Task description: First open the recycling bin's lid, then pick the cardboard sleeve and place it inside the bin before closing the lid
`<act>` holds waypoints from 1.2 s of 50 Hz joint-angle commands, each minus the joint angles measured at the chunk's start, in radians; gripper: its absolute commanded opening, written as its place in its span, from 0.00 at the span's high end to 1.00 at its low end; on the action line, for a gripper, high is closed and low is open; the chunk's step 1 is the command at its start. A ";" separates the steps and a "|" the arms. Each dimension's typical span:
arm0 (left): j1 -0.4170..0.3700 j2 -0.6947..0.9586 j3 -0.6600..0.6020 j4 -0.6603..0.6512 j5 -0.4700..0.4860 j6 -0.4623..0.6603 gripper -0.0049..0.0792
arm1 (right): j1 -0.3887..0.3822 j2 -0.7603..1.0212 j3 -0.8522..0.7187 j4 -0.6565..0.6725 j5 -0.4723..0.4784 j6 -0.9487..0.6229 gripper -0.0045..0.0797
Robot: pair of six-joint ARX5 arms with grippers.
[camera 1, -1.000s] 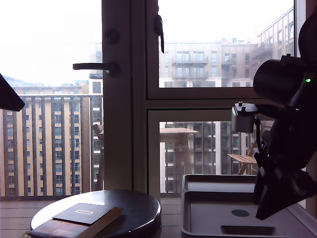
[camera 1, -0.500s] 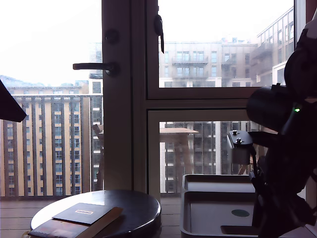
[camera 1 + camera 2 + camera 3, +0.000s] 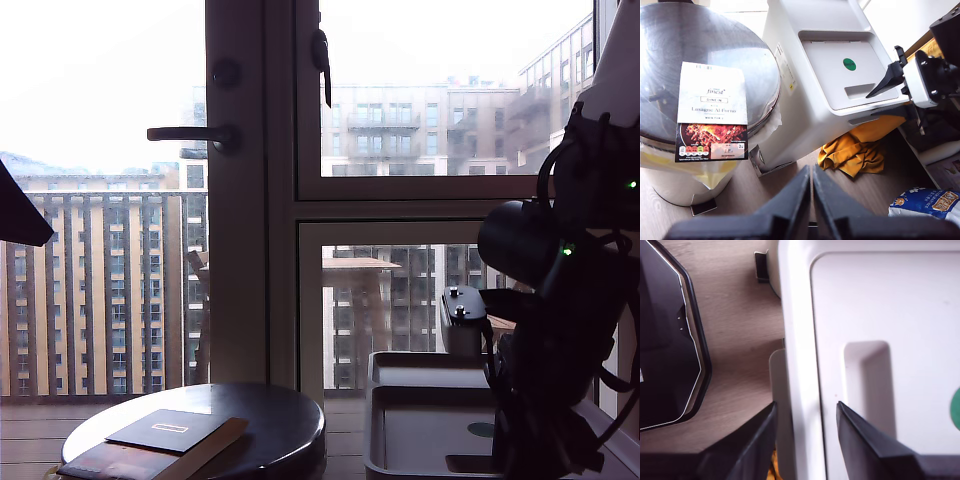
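Observation:
The grey recycling bin (image 3: 375, 420) (image 3: 805, 115) stands at the exterior view's lower right, with the lid (image 3: 430, 430) (image 3: 835, 75) (image 3: 900, 300) lying flat on it. The lid carries a green dot (image 3: 849, 64) and an oblong slot (image 3: 860, 90) (image 3: 867, 385). My second gripper (image 3: 807, 430) (image 3: 871, 105) is open, with its fingers astride the lid's raised rim beside the slot. The cardboard sleeve (image 3: 168, 430) (image 3: 712, 110) lies flat on the round table (image 3: 290, 420). My first gripper (image 3: 811, 200) is shut and empty, high above the floor between table and bin.
An orange cloth (image 3: 860, 150) and a blue printed bag (image 3: 930, 202) lie on the wooden floor beside the bin. A black glossy object (image 3: 665, 340) sits on the floor near the bin's side. A window and door handle (image 3: 190, 133) stand behind.
The second arm has come down and shifted toward the exterior view's left, onto the lid. The sleeve, table and bin have not moved.

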 commanded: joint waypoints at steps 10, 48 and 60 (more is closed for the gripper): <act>-0.002 0.005 -0.005 0.007 0.001 -0.002 0.96 | 0.000 0.019 0.004 0.015 -0.002 -0.055 0.77; -0.002 0.005 -0.005 0.008 0.001 0.005 0.96 | 0.020 -0.036 0.005 -0.005 0.036 -0.051 0.96; -0.002 0.005 -0.005 0.008 0.001 0.005 0.96 | 0.024 -0.108 0.005 -0.061 0.052 -0.051 0.96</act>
